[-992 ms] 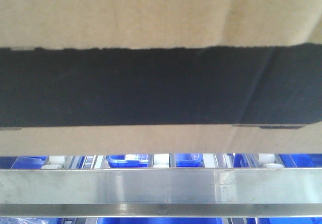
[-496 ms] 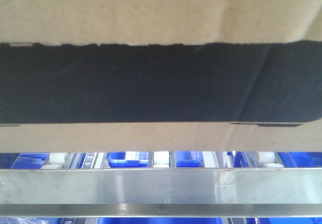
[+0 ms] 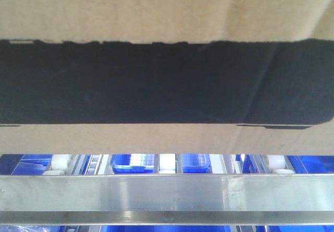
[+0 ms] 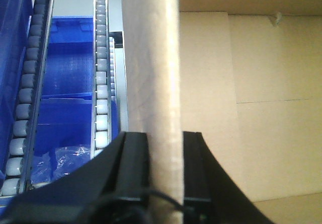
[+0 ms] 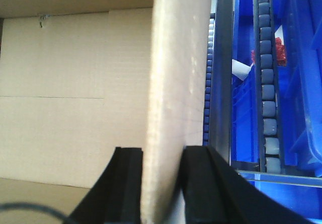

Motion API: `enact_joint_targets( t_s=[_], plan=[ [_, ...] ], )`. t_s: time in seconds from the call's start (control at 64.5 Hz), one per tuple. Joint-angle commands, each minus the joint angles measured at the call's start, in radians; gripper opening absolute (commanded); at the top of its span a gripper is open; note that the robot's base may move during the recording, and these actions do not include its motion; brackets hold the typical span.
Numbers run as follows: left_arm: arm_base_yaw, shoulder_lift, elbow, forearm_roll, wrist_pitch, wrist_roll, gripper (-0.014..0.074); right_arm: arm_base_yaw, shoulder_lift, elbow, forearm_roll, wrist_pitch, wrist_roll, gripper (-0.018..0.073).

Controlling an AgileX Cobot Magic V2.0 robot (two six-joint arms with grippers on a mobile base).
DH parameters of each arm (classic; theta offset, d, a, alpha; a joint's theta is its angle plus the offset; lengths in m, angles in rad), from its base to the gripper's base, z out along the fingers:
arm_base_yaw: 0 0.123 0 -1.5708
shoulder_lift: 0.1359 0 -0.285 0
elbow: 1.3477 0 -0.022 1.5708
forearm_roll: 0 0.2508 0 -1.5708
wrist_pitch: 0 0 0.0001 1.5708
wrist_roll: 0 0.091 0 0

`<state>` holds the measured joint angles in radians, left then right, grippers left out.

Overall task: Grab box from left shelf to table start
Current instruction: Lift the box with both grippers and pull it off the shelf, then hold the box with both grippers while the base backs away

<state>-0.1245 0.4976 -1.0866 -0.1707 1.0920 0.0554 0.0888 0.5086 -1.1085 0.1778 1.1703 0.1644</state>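
The brown cardboard box [image 3: 167, 10] with its black printed panel fills the upper front view, above the shelf's silver metal rail [image 3: 167, 193]. In the left wrist view my left gripper [image 4: 166, 138] is shut on the box's left wall [image 4: 151, 58], one black finger outside and one inside the box. The right wrist view has my right gripper [image 5: 162, 156] shut on the box's right wall [image 5: 181, 58] the same way. The box's bare inner floor shows in both wrist views. The table is out of view.
Blue plastic bins [image 3: 133, 163] sit behind the rail. Roller tracks [image 4: 102, 68] run beside the box on the left, with blue bins [image 4: 65, 98] between them. On the right, a roller track [image 5: 266, 78] and blue bins [image 5: 302, 58] stand close to the box wall.
The box has risen in the front view: its black panel and lower edge sit higher, and more of the blue bins shows beneath it. The rail has not moved.
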Motion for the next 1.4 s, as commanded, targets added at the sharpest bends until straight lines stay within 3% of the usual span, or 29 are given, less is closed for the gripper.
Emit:
enact_joint_targets(
  t_s=[0.0, 1.38],
  plan=[
    [0.0, -0.005, -0.041, -0.001, -0.182, 0.031, -0.0104, -0.014, 0.009, -0.028, -0.159, -0.118, -0.002, 0.0057],
    [0.0, -0.005, -0.041, -0.006, -0.184, 0.031, -0.0104, -0.014, 0.009, -0.028, -0.159, -0.124, -0.002, 0.0057]
  ],
)
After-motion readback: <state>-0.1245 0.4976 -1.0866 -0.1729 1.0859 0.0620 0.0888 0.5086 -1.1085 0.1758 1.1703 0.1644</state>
